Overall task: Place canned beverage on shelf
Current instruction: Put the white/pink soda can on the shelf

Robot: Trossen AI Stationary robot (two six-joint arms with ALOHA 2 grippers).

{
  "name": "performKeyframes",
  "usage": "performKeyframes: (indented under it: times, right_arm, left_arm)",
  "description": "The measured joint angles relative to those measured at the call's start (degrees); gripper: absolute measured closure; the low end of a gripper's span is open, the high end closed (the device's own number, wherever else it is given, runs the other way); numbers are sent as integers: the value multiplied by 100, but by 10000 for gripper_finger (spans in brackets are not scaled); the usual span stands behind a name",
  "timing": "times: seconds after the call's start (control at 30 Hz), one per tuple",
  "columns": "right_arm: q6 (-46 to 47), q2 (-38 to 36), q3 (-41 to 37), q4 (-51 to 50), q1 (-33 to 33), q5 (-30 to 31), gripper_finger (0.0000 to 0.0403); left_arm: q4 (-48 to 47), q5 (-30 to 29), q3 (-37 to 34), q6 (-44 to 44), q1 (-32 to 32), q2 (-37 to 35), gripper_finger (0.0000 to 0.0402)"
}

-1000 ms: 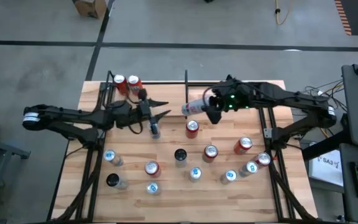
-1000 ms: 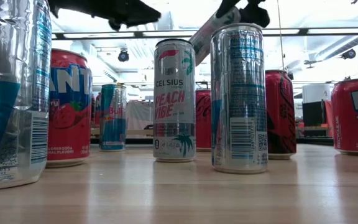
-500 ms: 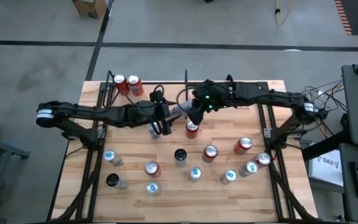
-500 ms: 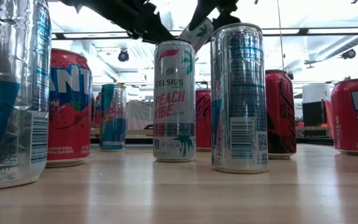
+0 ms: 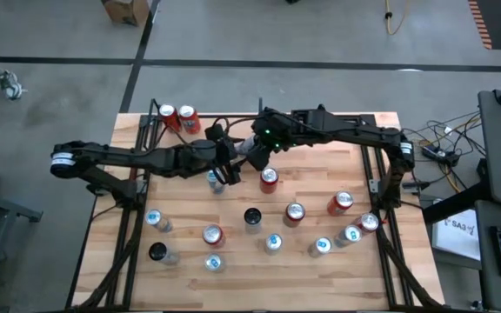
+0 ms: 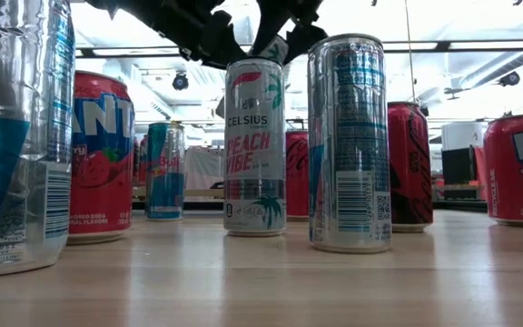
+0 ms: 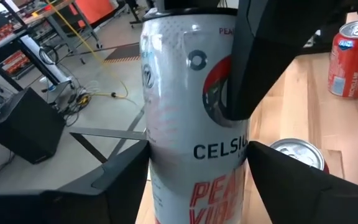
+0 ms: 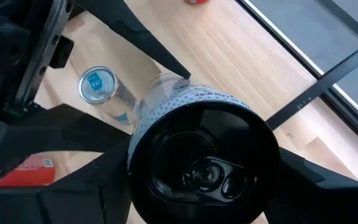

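Note:
A white Celsius can (image 5: 243,156) hangs in the air above the middle of the table, between my two grippers. My right gripper (image 5: 256,153) is shut on it, reaching in from the table's right. My left gripper (image 5: 230,162) reaches in from the left, and its open fingers stand on either side of the can's body (image 7: 185,112). The shelf (image 5: 224,120) is the narrow bay of black frame at the table's far edge. Two red cans (image 5: 177,116) stand on their bases at its left end. My right gripper pinches the can's sides near its dark top end (image 8: 166,118) between its two fingers. The fingers (image 7: 247,62) lie along the can, coming from the table's right. The can is lifted clear, tilted, its free end toward my left gripper. My left gripper's fingers (image 7: 129,174) flank the can's body, but I cannot tell whether they touch it.
Several cans stand on the wood table: a blue-topped one (image 5: 215,180) right under my left gripper, a red one (image 5: 269,179) under the right, more toward the near edge (image 5: 273,242). A wider frame bay (image 5: 337,117) lies right of the shelf.
My right gripper has carried the can toward the table's left, clear of the table. My left gripper has gone toward the table's right, turned about its wrist, and come to stand with its fingers on either side of the can's free end.

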Motion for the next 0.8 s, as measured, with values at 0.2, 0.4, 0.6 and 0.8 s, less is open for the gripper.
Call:
performKeyframes:
  times: [0.2,0.4,0.6,0.8]
  right_arm:
    - [-60,175,170,174,11,-66,155]
    - [-77,195,179,249,11,-69,155]
    - [-215,195,179,210,13,-64,155]
    - [-330,195,181,221,11,-46,146]
  left_arm:
    - [10,-1,-9,-94,0,11,103]
    - [43,35,-11,-80,-4,15,79]
    - [76,0,-13,-83,0,15,118]
    - [92,-54,-13,-111,2,15,176]
